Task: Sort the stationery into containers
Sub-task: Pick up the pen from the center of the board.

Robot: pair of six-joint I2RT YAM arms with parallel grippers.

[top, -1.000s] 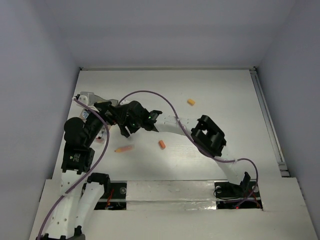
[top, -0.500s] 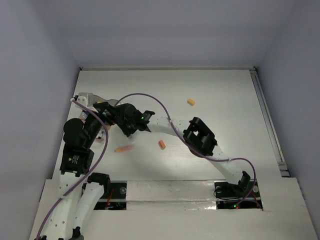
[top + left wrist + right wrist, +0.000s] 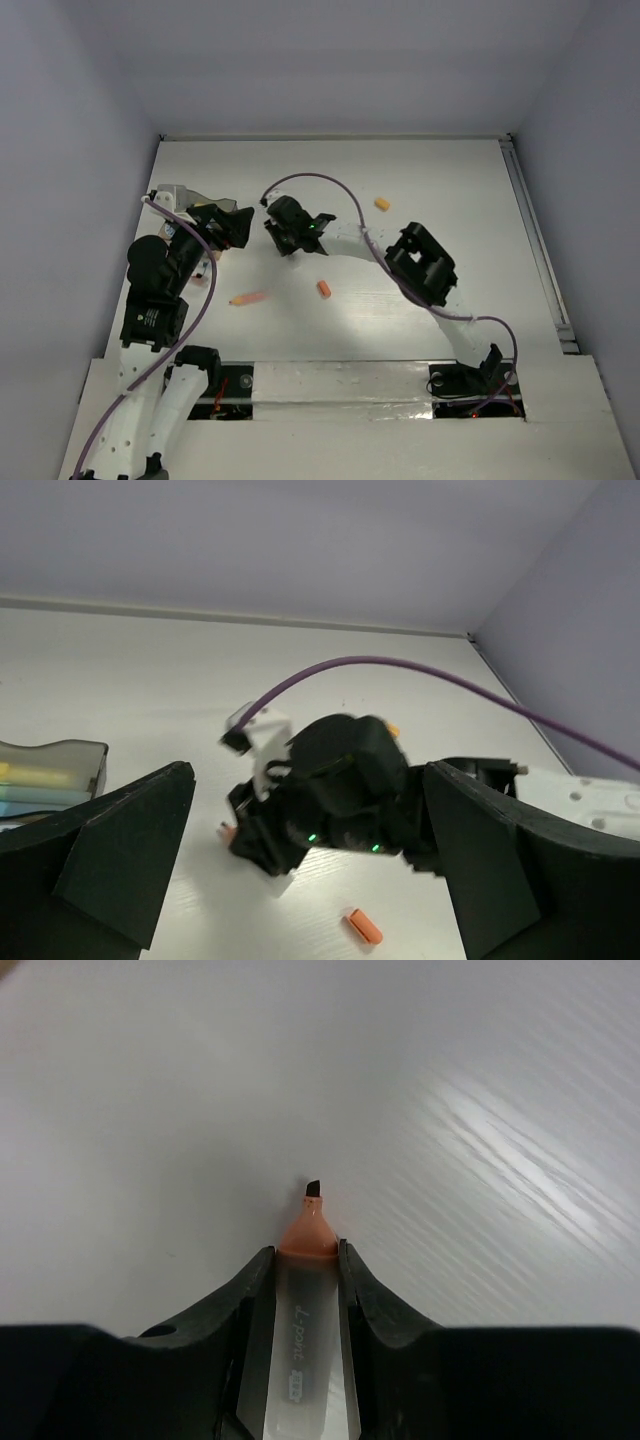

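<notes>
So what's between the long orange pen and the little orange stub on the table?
Nothing! In the top view, only bare white table lies between the orange pen and the orange stub.

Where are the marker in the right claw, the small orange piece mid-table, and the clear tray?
marker [image 3: 300, 1335]: right wrist view, on its pale barrel.
small orange piece [image 3: 323, 289]: top view, on its middle.
clear tray [image 3: 97, 768]: left wrist view, on its end wall.
</notes>
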